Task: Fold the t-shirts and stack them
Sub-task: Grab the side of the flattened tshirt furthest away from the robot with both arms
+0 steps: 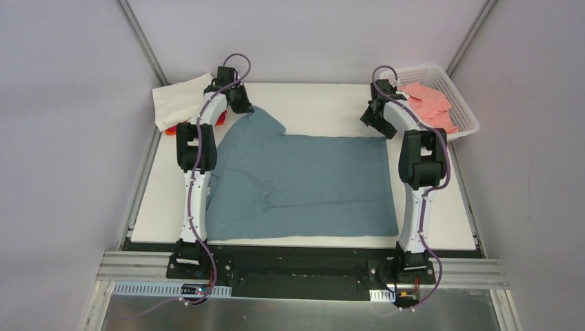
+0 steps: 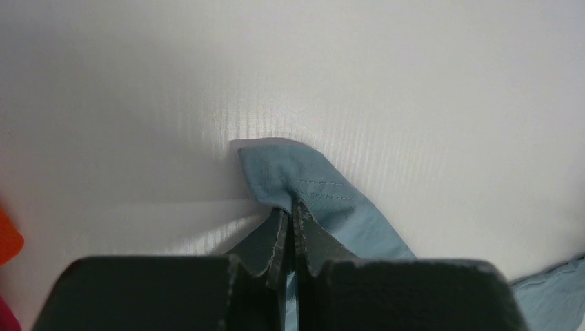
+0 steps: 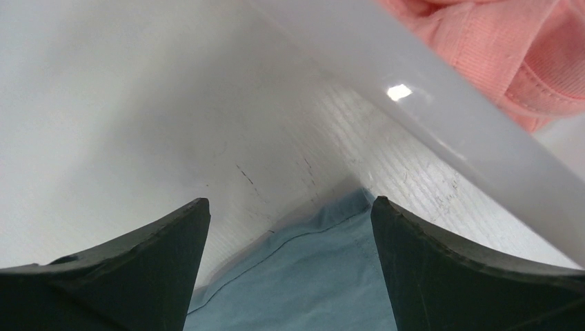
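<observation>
The slate blue-grey t-shirt lies spread flat on the white table. My left gripper is shut on its sleeve tip at the far left and holds it just above the table. My right gripper is open at the shirt's far right hem corner, which lies between the two fingers; neither finger grips it. A salmon-pink t-shirt lies in the basket. A cream-white t-shirt lies at the far left corner, with red and orange cloth under its edge.
The white lattice basket stands at the far right corner; its smooth rim runs close past my right gripper. Grey walls close in the table on three sides. An orange edge shows at the left of the left wrist view.
</observation>
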